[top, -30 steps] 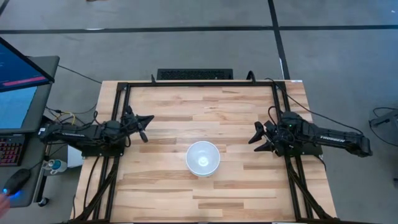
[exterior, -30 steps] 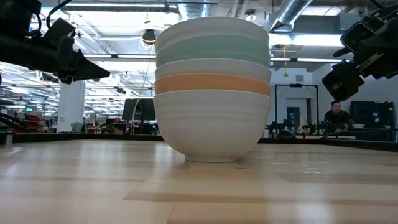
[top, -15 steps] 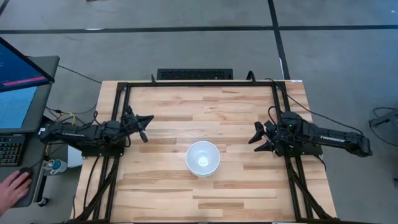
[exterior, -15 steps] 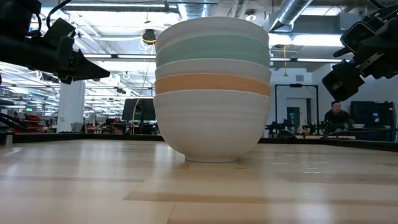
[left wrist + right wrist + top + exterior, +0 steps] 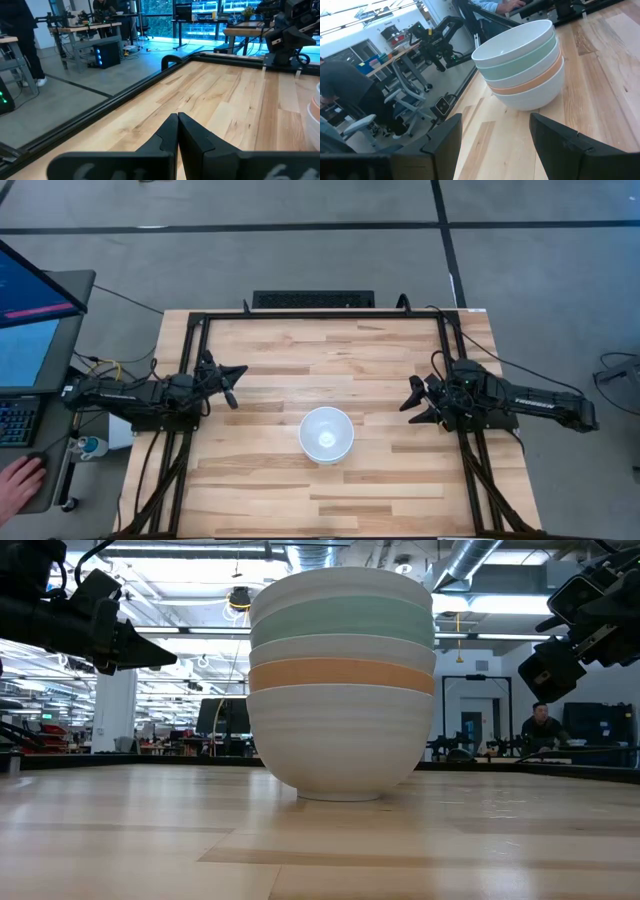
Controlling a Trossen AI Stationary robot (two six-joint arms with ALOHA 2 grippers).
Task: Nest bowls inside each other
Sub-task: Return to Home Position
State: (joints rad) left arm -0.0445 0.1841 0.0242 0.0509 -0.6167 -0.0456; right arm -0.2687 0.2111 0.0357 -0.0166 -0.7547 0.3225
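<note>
The bowls stand nested in one stack (image 5: 326, 434) near the table's middle, toward its near edge. In the low view the stack (image 5: 340, 690) reads from the bottom white, orange, white, mint green, white, and the lowest bowl's foot rests on the wood. The right wrist view shows the stack (image 5: 522, 65) ahead of my right gripper (image 5: 495, 140), whose fingers stand wide apart. My left gripper (image 5: 233, 384) hovers at the table's left side with its fingers (image 5: 177, 131) together. My right gripper (image 5: 414, 401) hovers at the right side. Neither touches a bowl.
A black metal frame (image 5: 320, 314) runs along the table's far, left and right edges. A monitor (image 5: 30, 320) and a keyboard stand off the table's left. A person's hand (image 5: 18, 485) rests at the lower left, outside the table. People sit in the room beyond.
Both arms and the stack have kept still. Off the table's left, a person's hand has come farther into the high view near the mouse.
</note>
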